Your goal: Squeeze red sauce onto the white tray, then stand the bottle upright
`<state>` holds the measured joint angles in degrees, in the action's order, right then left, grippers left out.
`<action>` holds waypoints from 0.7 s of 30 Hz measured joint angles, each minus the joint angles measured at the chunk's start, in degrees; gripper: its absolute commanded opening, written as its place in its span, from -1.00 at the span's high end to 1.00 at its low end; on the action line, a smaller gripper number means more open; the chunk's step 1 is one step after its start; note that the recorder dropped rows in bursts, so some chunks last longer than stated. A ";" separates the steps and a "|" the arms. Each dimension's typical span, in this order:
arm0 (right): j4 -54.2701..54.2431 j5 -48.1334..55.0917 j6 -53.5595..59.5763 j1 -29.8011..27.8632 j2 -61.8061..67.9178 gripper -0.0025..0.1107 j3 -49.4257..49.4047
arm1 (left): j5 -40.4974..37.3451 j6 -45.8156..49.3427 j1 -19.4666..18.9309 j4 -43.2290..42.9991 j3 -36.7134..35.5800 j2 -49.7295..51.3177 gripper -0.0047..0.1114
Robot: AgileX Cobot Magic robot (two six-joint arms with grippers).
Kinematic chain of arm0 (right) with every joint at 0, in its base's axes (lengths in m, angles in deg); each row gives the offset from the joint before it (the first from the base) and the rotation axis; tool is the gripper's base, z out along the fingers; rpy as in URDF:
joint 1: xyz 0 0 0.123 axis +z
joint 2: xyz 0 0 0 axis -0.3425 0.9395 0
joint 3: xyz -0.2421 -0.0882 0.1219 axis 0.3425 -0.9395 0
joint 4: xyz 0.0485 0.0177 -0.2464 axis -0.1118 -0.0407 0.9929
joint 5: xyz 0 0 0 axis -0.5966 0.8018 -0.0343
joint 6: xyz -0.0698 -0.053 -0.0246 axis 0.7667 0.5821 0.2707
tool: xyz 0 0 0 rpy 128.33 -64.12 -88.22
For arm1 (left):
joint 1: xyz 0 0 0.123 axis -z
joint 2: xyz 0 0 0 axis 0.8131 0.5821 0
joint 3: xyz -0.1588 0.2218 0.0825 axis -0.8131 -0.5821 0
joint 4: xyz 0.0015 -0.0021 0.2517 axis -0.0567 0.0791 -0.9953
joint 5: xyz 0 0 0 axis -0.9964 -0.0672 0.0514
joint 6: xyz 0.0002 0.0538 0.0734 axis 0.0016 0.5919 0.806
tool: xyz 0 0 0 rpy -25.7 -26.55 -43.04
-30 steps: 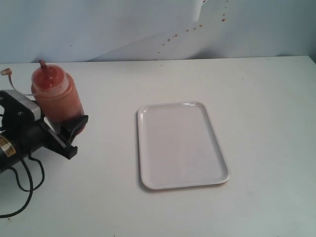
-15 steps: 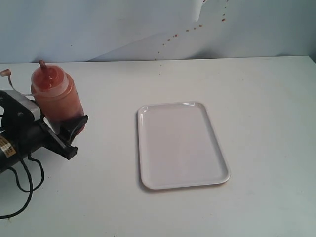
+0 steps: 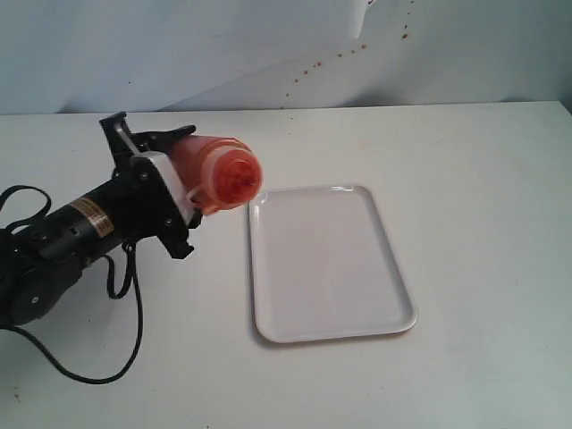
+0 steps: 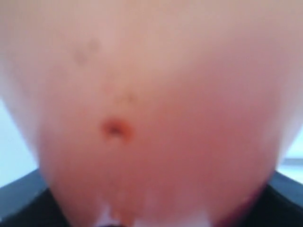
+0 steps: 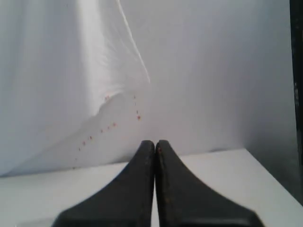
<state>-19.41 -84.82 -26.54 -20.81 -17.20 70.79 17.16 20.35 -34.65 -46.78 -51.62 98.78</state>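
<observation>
In the exterior view my left gripper [image 3: 179,183] is shut on the bottle [image 3: 219,172] and holds it in the air, tipped onto its side. The red-orange nozzle end points out over the table, just beside the far-left corner of the white tray [image 3: 326,268]. No red sauce shows on the tray. The bottle [image 4: 151,94] fills the left wrist view as a pink-red blur, with dark fingers [image 4: 19,203] at the lower corners. My right gripper [image 5: 155,143] is shut with nothing in it, facing the backdrop; the exterior view does not show it.
A black cable [image 3: 121,331] loops on the table under the left arm. The white backdrop [image 3: 295,45] behind the table carries small red specks [image 3: 317,64]. The table's far edge meets that backdrop.
My left gripper has lifted the bottle from where it stood at the table's left, carried it right toward the tray and tipped it from upright onto its side.
</observation>
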 measured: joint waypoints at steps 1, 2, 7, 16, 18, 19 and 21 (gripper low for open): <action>-0.03 -2.55 -1.16 0.00 0.00 0.96 0.00 | -0.94 4.63 1.88 2.53 1.20 0.00 0.92; -0.13 -3.63 -2.36 0.00 0.00 0.96 0.00 | -1.24 6.78 2.75 3.97 1.75 0.00 0.92; -0.24 -7.11 -11.50 0.00 0.00 0.96 0.00 | -1.62 19.61 5.93 12.11 4.31 0.00 0.92; 1.66 -8.82 -31.34 0.00 0.00 0.96 0.00 | -1.76 42.34 6.23 21.59 6.00 0.00 0.92; 7.84 -8.91 -35.62 0.00 0.00 0.96 0.00 | -1.61 45.59 6.23 22.01 6.00 0.12 0.92; 12.78 -9.05 -38.84 0.00 0.00 0.96 0.00 | -0.76 46.79 6.23 22.17 6.00 0.34 0.92; 23.39 -9.94 -46.44 0.00 0.00 0.96 0.58 | 1.81 48.66 6.23 22.25 6.00 1.34 0.92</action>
<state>3.98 -94.76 -72.97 -20.81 -17.20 71.37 18.97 69.01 -28.42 -24.53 -45.62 100.12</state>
